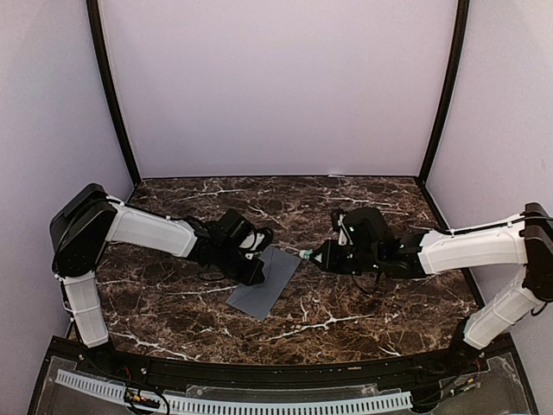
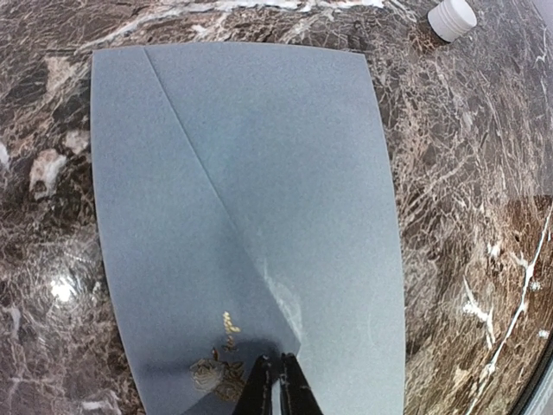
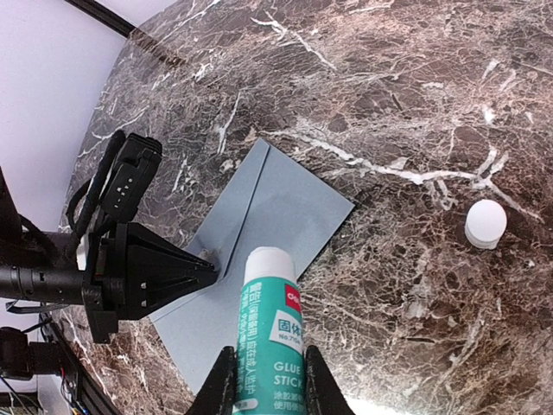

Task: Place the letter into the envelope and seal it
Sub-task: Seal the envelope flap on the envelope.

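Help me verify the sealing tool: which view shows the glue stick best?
Right wrist: the glue stick fills the foreground, label legible. Top external shows only its teal tip, tiny; left wrist doesn't show it.

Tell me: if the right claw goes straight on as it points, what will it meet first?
Probably the envelope: the glue stick held in the right claw aims at it, though depth is unclear.

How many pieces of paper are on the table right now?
1: the grey envelope lies flat mid-table, with the left tool over its near end. No letter shows; it may be hidden inside.
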Controlling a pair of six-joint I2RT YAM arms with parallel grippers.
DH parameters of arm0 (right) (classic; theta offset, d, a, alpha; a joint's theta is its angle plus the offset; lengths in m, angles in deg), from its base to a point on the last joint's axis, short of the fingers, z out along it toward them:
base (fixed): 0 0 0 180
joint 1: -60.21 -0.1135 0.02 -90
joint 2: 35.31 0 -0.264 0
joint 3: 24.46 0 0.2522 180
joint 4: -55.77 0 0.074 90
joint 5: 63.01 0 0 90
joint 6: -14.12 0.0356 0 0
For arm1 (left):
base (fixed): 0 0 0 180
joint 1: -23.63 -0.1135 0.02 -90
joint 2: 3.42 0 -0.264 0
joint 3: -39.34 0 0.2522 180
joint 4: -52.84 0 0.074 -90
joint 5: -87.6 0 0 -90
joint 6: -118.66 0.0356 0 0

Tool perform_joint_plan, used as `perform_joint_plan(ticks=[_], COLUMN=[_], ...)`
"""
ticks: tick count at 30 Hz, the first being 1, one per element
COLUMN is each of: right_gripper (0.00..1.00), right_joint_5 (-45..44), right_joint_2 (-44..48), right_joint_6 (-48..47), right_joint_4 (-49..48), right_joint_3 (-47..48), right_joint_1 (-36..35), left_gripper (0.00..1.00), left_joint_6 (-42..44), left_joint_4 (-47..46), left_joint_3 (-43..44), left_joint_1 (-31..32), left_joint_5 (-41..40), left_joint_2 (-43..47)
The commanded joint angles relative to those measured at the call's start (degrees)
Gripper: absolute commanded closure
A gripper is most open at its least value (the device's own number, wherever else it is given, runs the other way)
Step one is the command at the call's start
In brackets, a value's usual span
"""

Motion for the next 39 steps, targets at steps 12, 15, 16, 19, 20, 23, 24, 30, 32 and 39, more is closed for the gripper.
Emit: perform_joint_plan(ticks=[12,15,16,19,20,23,24,30,32,39], right_gripper=[0.96,0.96,0.96,0.96,0.96,0.96,0.96,0.96,0.96,0.96], right_joint_5=[3.9,4.0,4.0,4.0,4.0,5.6,5.8,6.8,7.3,10.0], right_joint_2=[-0.3,-1.6,-1.9,-2.8,-3.1,-4.2,-4.6,-6.9,-7.9,-13.4], right_joint_6=[1.1,1.2,1.2,1.4,1.4,1.5,1.5,1.3,1.2,0.9], right_joint_4=[-16.0,-17.5,-18.0,-19.5,-20.1,-21.4,-21.7,-23.4,-24.1,-29.6], right_joint_3=[-5.1,-5.1,-5.1,-5.3,-5.4,-5.0,-4.8,-3.3,-2.7,0.2], right_joint_1=[0.3,-0.2,-0.3,-0.5,-0.5,-0.8,-0.9,-1.3,-1.5,-2.6], left_gripper=[0.95,0.95,0.94,0.93,0.92,0.9,0.9,0.9,0.9,0.93], left_joint_6=[0.6,0.5,0.4,0.4,0.3,0.0,0.0,-0.6,-1.0,-2.4], left_joint_4=[1.9,0.7,0.6,0.8,0.9,1.3,1.4,2.3,2.2,0.2], left_joint_3=[-3.1,-3.3,-3.3,-2.8,-2.7,-2.7,-2.9,-5.5,-7.0,-11.6], left_joint_1=[0.2,0.2,0.2,0.2,0.2,0.2,0.2,0.2,0.2,0.2], left_joint_5=[-1.6,-0.4,-0.1,-0.5,-0.6,-1.1,-1.2,-1.5,-1.6,-0.7], left_joint_2=[-2.1,-0.4,0.7,3.8,4.4,7.5,8.1,11.1,11.6,12.5])
